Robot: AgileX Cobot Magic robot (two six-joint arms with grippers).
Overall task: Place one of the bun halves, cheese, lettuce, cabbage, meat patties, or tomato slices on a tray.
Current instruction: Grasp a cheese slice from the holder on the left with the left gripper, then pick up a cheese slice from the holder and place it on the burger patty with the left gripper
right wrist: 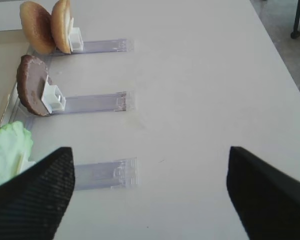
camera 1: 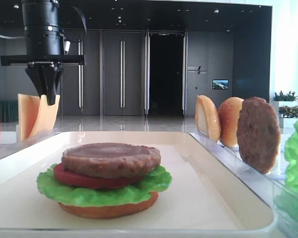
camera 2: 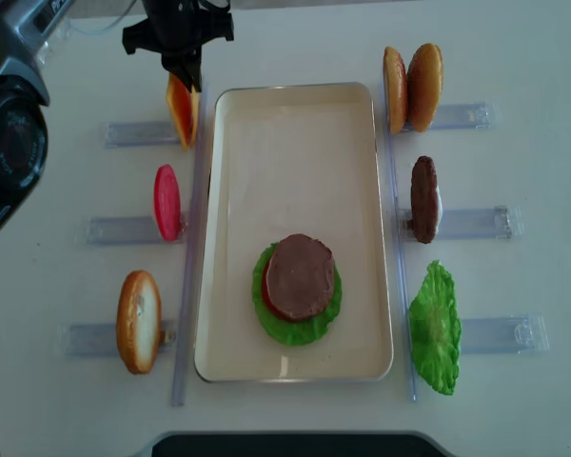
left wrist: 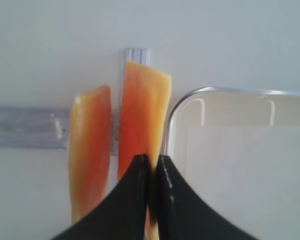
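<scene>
The white counter (camera 2: pixel 295 38) is seen before a dark lobby. On the cream tray (camera 2: pixel 295 124) a bun bottom, lettuce, tomato and meat patty (camera 2: pixel 300 276) are stacked. Two cheese slices (left wrist: pixel 140 115) stand on edge in a clear rack (left wrist: pixel 25 127) beside the tray's far-left corner, thin, orange-yellow, long axis upright. One is pinched by the closed left fingers (left wrist: pixel 152 167). The right fingers (right wrist: pixel 150 185) are spread apart, empty.
</scene>
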